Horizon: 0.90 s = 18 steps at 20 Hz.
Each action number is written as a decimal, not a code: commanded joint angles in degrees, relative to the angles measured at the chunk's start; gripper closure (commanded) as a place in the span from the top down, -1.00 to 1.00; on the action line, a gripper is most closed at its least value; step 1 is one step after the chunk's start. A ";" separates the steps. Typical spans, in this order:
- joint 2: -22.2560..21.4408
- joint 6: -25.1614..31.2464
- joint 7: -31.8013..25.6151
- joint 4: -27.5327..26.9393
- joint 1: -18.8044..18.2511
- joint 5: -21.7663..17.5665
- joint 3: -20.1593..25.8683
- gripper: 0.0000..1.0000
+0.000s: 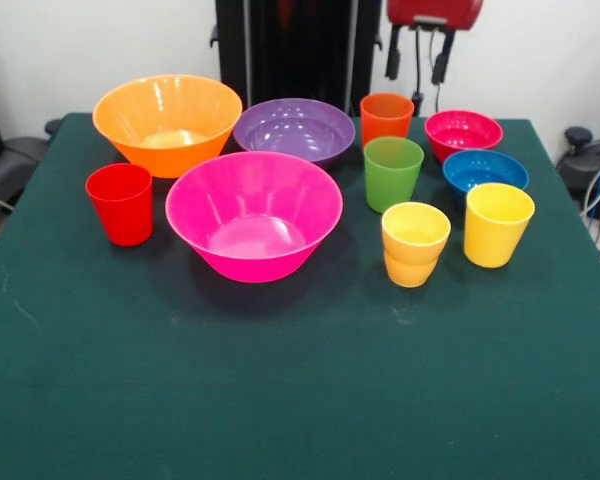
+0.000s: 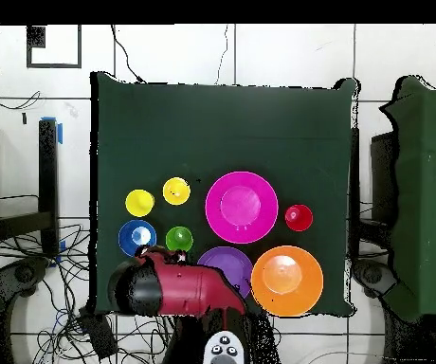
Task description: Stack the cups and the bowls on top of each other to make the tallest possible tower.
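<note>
All the cups and bowls stand apart on the green table (image 1: 280, 400). At the left are the orange bowl (image 1: 166, 120), the purple bowl (image 1: 293, 128), the hot pink bowl (image 1: 253, 213) and the red cup (image 1: 121, 203). At the right are the orange cup (image 1: 386, 118), the green cup (image 1: 393, 172), the crimson-pink small bowl (image 1: 463, 132), the blue small bowl (image 1: 485, 171) and two yellow cups (image 1: 415, 243) (image 1: 498, 223). My gripper (image 1: 418, 58) hangs open and empty at the far edge, above and behind the orange cup and the crimson-pink bowl.
In the overhead view my red arm (image 2: 179, 289) hides the orange cup and the crimson-pink bowl and covers part of the purple bowl (image 2: 224, 267). The black pedestal (image 1: 290, 50) stands behind the table. Cables and chair bases lie beside the table's edges.
</note>
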 commanded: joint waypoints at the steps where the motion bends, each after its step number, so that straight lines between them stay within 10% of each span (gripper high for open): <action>1: 7.84 -14.27 10.13 3.19 -3.86 -1.24 5.83 1.00; 11: 11.85 -28.37 8.77 2.21 -6.59 -6.92 8.19 1.00; 18: 16.60 -26.50 10.95 2.71 -3.08 -1.99 4.10 1.00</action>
